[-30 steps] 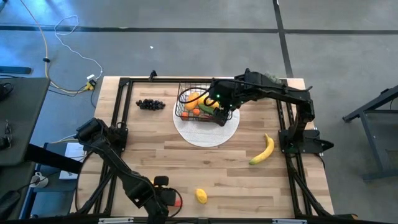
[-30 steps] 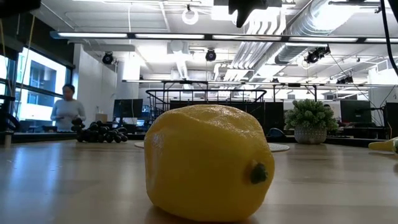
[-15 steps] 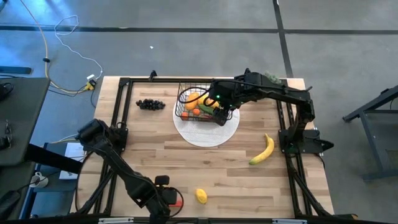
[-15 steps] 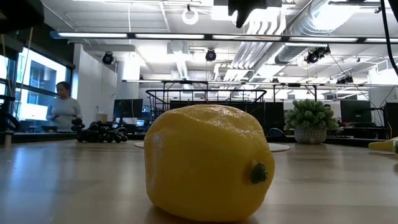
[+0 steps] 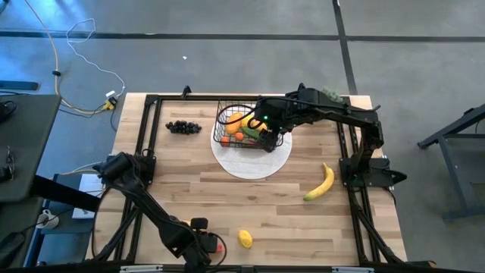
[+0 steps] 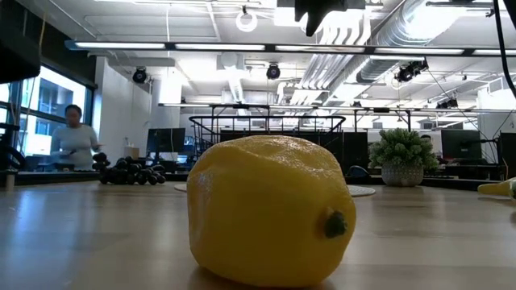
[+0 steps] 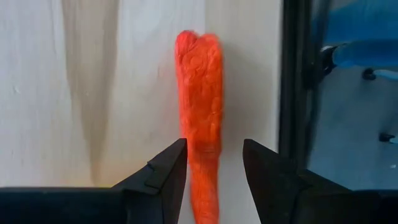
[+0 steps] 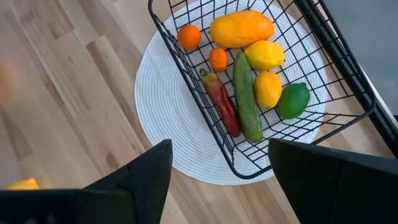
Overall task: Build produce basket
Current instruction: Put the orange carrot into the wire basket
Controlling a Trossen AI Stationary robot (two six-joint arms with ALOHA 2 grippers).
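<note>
The black wire basket (image 5: 244, 126) stands on a round white disc (image 5: 254, 163). It holds a mango (image 8: 241, 28), lemons (image 8: 265, 55), a cucumber (image 8: 247, 99), a red chilli (image 8: 222, 106) and a green fruit (image 8: 292, 99). My right gripper (image 8: 221, 180) hangs open above the basket's near right corner and holds nothing. At the near edge, my left gripper (image 7: 214, 168) is open, pointing down, with one finger on either side of a red chilli (image 7: 200, 118) that lies flat on the wood. A lemon (image 5: 245, 239), a banana (image 5: 321, 183) and dark grapes (image 5: 183, 127) lie on the table.
A potted green plant (image 5: 327, 95) stands at the far right corner. The black frame rail (image 7: 292, 93) runs close beside the chilli, along the near edge. The lemon (image 6: 270, 209) sits just right of my left gripper. A person (image 6: 74, 145) moves in the room beyond.
My left arm has come down over the red chilli. My right arm, the basket and the produce have kept still. The person in the room has walked left.
</note>
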